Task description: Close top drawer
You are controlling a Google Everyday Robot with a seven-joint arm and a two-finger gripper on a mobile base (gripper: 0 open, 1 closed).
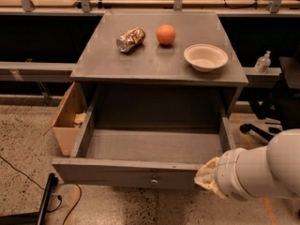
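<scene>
The top drawer point(123, 172) of the grey cabinet stands pulled far out, and its inside point(154, 146) holds nothing. A small round knob point(153, 182) sits at the centre of its flat face. My gripper point(204, 176) is at the end of the white arm point(262, 172), low on the right. Its beige tip is against the right end of the drawer's front panel, at the top edge. The arm covers the drawer's front right corner.
On the cabinet top point(154, 64) lie a crushed can point(130, 39), an orange point(166, 34) and a white bowl point(205, 56). A cardboard box point(68, 121) stands left of the drawer. A black stand with cable point(44, 205) is at lower left. A bottle point(263, 62) and a chair base point(255, 129) are at right.
</scene>
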